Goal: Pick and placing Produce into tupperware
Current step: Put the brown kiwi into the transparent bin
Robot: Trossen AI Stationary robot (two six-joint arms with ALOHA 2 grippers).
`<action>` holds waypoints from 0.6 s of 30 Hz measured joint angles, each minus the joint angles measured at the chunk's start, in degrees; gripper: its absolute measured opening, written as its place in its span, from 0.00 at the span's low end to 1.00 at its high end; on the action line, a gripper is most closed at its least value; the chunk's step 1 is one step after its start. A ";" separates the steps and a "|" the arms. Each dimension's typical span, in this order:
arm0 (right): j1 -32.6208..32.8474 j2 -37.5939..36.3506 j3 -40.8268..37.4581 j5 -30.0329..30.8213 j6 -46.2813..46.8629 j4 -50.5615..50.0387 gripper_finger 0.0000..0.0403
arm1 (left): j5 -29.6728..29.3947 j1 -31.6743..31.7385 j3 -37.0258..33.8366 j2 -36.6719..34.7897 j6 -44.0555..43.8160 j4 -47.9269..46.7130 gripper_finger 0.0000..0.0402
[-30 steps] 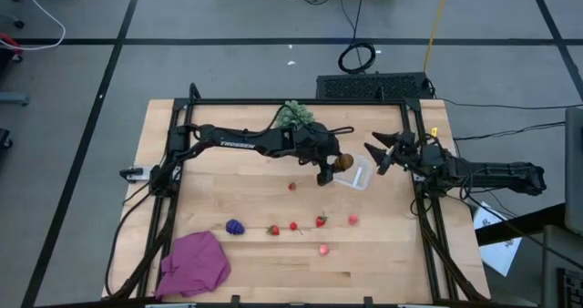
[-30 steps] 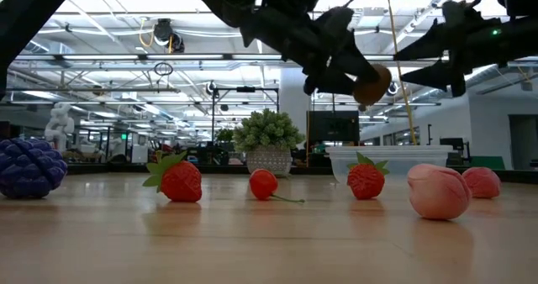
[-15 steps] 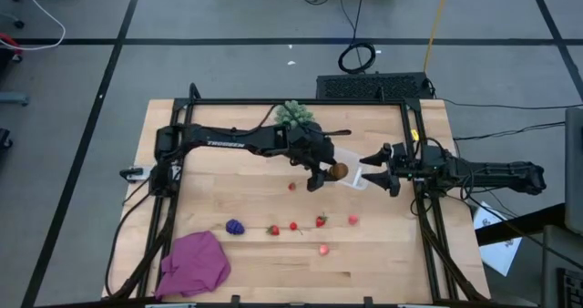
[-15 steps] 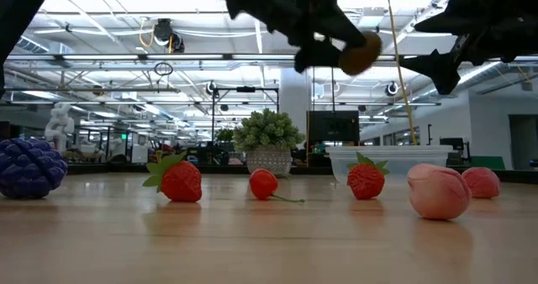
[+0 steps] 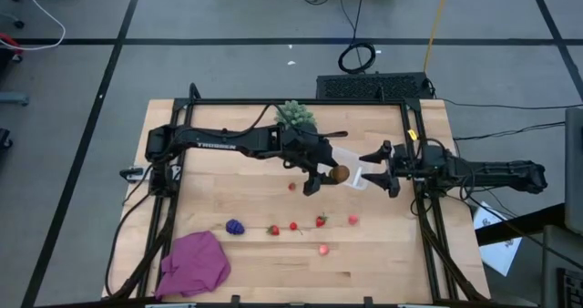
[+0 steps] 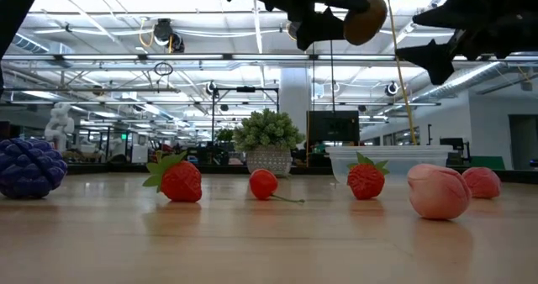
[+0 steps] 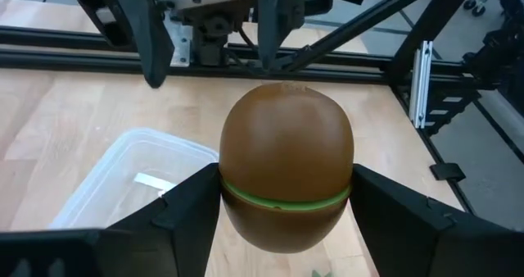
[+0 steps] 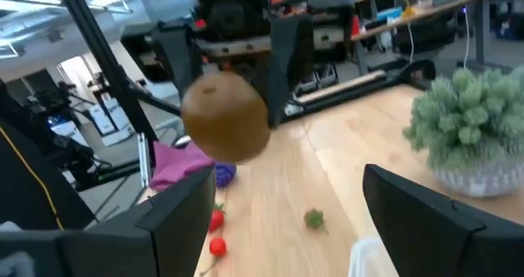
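My left gripper (image 5: 330,174) is shut on the brown kiwi (image 5: 340,172), held high over the table just left of the clear tupperware (image 5: 358,175). In the left wrist view the kiwi (image 7: 286,162) fills the gap between my fingers, with the tupperware (image 7: 123,183) below. My right gripper (image 5: 377,172) is open at the tupperware's right end; whether it touches it I cannot tell. The purple grape cluster (image 5: 235,226), several red berries (image 5: 294,226) and a peach piece (image 5: 352,220) lie on the table. My left gripper pinches the kiwi between its two fingers, one on each side of its middle, at the green seam (image 7: 237,191). The fingers slant down from the table's left. The kiwi (image 6: 366,19) is lifted clear, high above the table.
A green spiky plant in a pot (image 5: 296,115) stands at the far edge, behind my left arm. A magenta cloth (image 5: 194,262) lies at the near left corner. Another small red piece (image 5: 291,186) lies below my left arm. Black frame rails border the table.
My left gripper has risen with the kiwi and drawn a little toward the near edge, staying shut on it. My right gripper has moved toward the near edge and turned, so that its open fingers stand at the tupperware's right end.
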 joint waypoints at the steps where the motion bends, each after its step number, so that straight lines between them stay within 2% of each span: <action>1: 0.00 0.05 0.00 0.00 -0.08 0.69 0.74 | 0.00 0.00 0.00 0.02 -0.02 0.06 0.63; 12: 0.00 3.56 0.00 0.10 6.95 3.24 0.74 | -0.02 -0.02 0.00 0.02 0.72 0.11 0.63; 18: 0.00 8.18 0.00 0.17 6.66 11.38 0.77 | -0.04 -0.02 0.00 0.04 0.79 -0.31 0.63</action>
